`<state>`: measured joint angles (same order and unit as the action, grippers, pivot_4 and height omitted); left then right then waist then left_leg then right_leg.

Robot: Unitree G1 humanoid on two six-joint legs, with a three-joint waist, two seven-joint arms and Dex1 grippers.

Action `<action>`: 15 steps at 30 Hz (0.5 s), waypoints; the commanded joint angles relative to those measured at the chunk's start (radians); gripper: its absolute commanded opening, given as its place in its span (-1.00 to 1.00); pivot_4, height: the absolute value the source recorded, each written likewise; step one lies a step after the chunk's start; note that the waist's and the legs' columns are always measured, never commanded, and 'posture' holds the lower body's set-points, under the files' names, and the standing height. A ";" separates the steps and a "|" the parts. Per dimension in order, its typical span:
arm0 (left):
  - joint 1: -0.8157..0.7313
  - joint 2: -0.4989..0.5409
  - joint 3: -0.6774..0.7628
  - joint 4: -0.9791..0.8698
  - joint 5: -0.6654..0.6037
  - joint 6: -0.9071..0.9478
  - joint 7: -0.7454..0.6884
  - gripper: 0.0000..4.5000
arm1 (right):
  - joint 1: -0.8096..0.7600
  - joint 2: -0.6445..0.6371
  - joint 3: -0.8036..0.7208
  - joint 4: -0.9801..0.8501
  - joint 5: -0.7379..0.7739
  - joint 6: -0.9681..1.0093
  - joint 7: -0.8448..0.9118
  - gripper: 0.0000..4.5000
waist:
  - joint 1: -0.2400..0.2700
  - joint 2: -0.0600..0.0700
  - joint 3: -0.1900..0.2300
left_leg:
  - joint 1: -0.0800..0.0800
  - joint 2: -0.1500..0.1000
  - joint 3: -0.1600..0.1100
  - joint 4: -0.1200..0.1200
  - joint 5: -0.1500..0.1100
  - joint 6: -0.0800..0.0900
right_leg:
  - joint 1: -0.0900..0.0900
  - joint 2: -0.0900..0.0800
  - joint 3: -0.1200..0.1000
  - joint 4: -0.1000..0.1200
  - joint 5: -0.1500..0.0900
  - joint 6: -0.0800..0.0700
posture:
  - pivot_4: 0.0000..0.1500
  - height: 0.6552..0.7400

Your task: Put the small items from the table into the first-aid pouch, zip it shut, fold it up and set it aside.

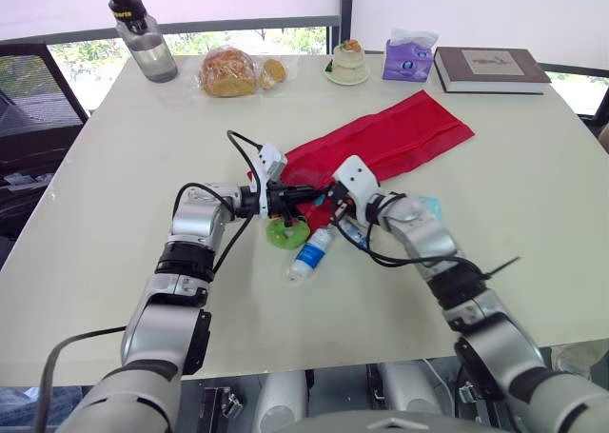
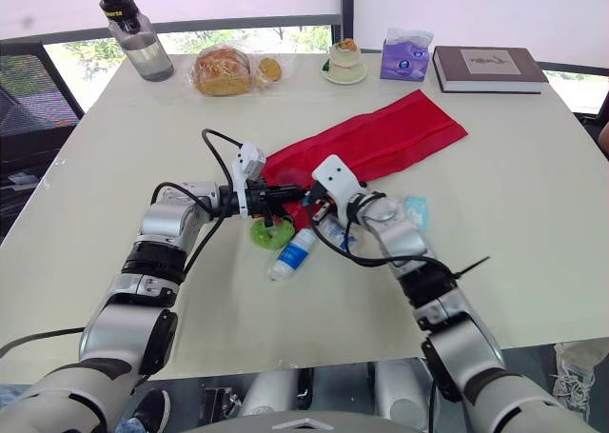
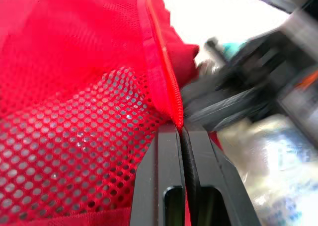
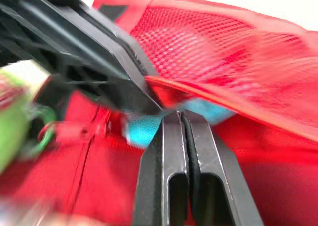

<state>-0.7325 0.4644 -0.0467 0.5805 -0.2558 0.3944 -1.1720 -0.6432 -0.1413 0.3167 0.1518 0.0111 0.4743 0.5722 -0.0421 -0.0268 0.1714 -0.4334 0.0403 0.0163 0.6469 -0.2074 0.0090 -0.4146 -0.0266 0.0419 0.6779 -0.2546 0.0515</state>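
Left claw, right claw — both clamped

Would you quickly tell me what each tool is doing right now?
Left tool: shut, pinching the edge of the red pouch.
Right tool: shut, holding a teal packet at the pouch's opening.

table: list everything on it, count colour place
table: 1, white, under everything
pouch: 1, red, middle
small bottle: 1, white with blue label, lying by the pouch's near end
green roll: 1, green, beside the small bottle
teal packet: 2, teal, one by the right arm, one in the right end effector
water bottle: 1, grey with black cap, far left corner
bread: 1, brown, bagged, far edge
cake on a plate: 1, pale, far edge
tissue pack: 1, purple, far edge
book: 1, brown, far right corner
left end effector: 1, black, shut on pouch
right end effector: 1, black, shut on a teal packet
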 commanded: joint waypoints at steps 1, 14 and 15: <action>-0.007 0.019 -0.006 0.025 0.019 -0.047 -0.019 -1.00 | 0.045 -0.023 -0.037 -0.183 0.056 0.059 0.030 -0.98 | -0.001 0.000 0.000 | 0.000 0.000 0.000 0.000 0.000 0.000 | 0.000 0.000 0.000 0.000 0.000 0.000 | 1.00 0.97; -0.058 0.202 0.021 0.229 0.104 -0.200 -0.017 -1.00 | 0.331 -0.164 -0.395 -0.677 0.373 0.083 0.054 -0.98 | -0.001 -0.001 0.000 | 0.002 0.001 0.001 -0.001 0.000 0.000 | 0.000 0.002 0.002 -0.001 0.000 0.000 | 1.00 0.97; -0.065 0.210 0.024 0.245 0.108 -0.207 -0.015 -1.00 | 0.353 -0.180 -0.418 -0.697 0.388 0.083 0.053 -0.98 | 0.000 -0.001 0.000 | 0.002 0.002 0.001 -0.001 0.000 0.000 | 0.000 0.002 0.001 0.000 0.000 0.000 | 1.00 0.97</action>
<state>-0.7838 0.6614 -0.0378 0.8121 -0.1591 0.2030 -1.1944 -0.2888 -0.3161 -0.0810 -0.4952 0.3667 0.5625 0.6233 -0.0421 -0.0274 0.1716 -0.4311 0.0428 0.0165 0.6462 -0.2075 0.0091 -0.4144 -0.0235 0.0428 0.6782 -0.2551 0.0516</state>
